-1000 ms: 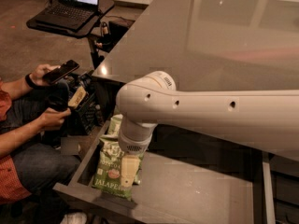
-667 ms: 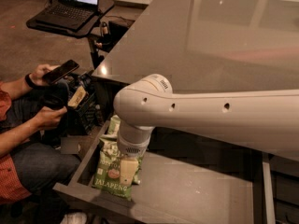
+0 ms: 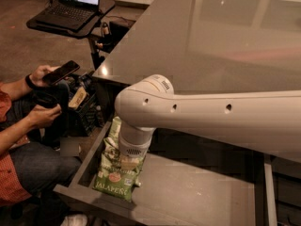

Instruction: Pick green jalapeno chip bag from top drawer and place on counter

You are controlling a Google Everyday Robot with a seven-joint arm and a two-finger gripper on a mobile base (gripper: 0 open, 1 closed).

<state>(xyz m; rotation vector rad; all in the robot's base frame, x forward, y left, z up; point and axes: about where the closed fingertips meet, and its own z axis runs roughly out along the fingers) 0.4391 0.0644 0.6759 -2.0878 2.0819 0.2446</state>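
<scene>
The green jalapeno chip bag [image 3: 114, 180] lies flat at the left end of the open top drawer [image 3: 197, 199], its "JALAPENO" lettering toward the drawer's front lip. My white arm reaches in from the right, and its wrist [image 3: 133, 142] points straight down over the upper part of the bag. The gripper [image 3: 126, 163] sits under the wrist, right at the bag, mostly hidden by the wrist. The counter [image 3: 207, 36] stretches behind and above the drawer.
A seated person [image 3: 28, 140] holding a phone [image 3: 59, 72] is close to the drawer's left end. A laptop [image 3: 75, 4] on a small black stand is at the back left. The green bag's upper part shows behind the wrist.
The arm has shifted slightly left and down over the bag. The bag stays in the same place in the drawer.
</scene>
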